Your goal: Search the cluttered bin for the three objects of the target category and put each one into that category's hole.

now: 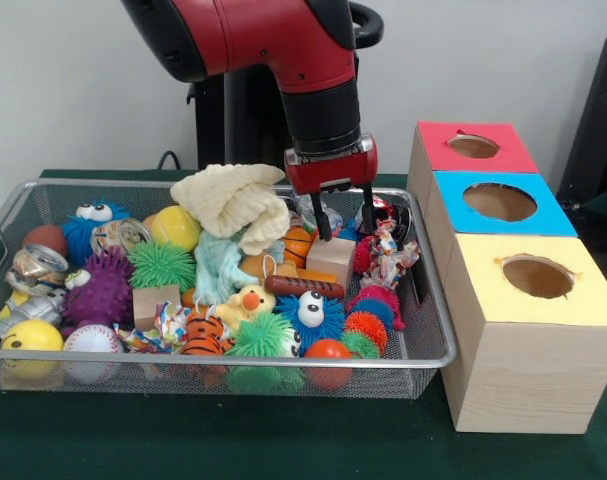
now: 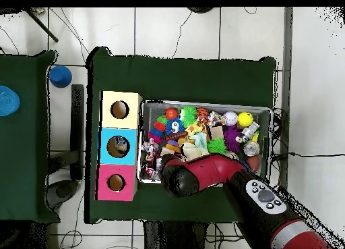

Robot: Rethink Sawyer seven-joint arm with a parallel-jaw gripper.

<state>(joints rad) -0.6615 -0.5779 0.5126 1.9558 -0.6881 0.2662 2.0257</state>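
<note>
The silver wire-mesh bin point(image 1: 429, 318) is full of toys; it also shows in the overhead view point(image 2: 270, 113). My gripper point(image 1: 344, 222) hangs open and empty over the bin's back right part, its fingertips just above a pale wooden block point(image 1: 332, 256). A bit of crinkled see-through plastic point(image 1: 313, 211) shows just behind the fingers; I cannot tell whether it is a whole bag. No other bag shows clearly. The blue-faced box's round hole point(image 1: 500, 202) is to the right of the bin, between the other two boxes. In the overhead view the arm point(image 2: 202, 175) hides the gripper, and something pale shows inside the blue box's hole point(image 2: 119, 146).
A red-faced box point(image 1: 473, 146) and a yellow-faced box point(image 1: 536, 276) flank the blue one. A cream cloth point(image 1: 233, 200) lies heaped at the bin's back middle. Dented cans point(image 1: 38, 265) lie at the left, knotted rope toys point(image 1: 385, 255) at the right, spiky balls point(image 1: 161, 264) in between.
</note>
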